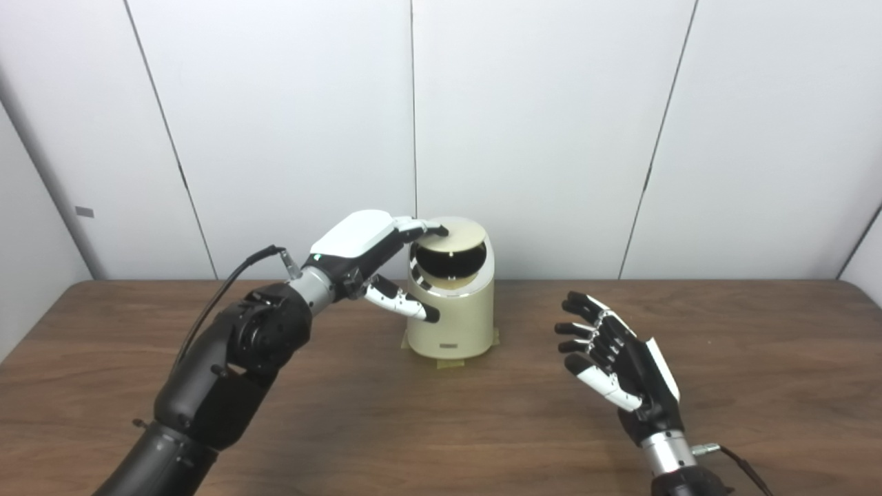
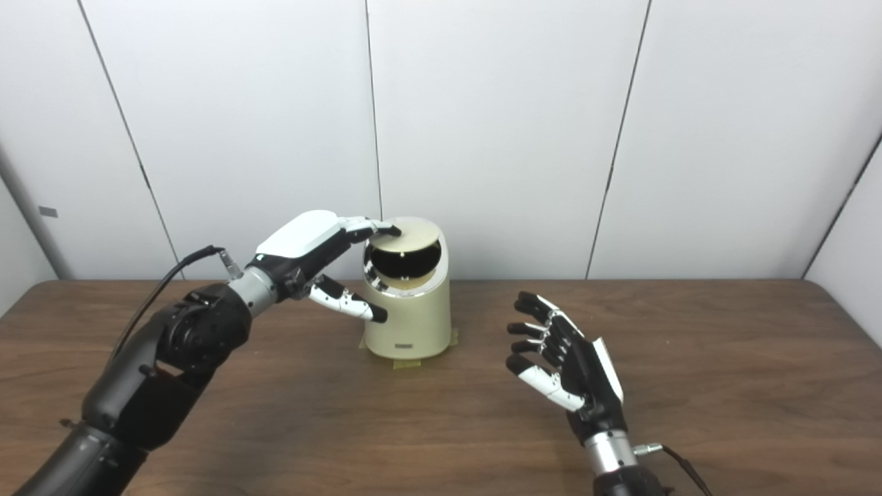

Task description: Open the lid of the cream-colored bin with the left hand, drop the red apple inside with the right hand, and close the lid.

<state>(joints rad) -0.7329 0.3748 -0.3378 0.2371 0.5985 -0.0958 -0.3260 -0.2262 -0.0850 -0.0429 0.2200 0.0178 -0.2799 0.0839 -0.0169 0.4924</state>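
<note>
The cream-colored bin stands on the wooden table near its back edge, held down by tape at its base. Its round lid is raised at the front, showing a dark opening with a chrome rim. My left hand is at the bin's left side, fingers resting on the lid's left top edge and thumb stretched toward the bin's front wall. My right hand hovers open over the table to the right of the bin, palm turned left, holding nothing. No red apple shows in either view.
The brown wooden table spreads wide in front of the bin. White wall panels stand right behind it. A black cable runs from my left wrist.
</note>
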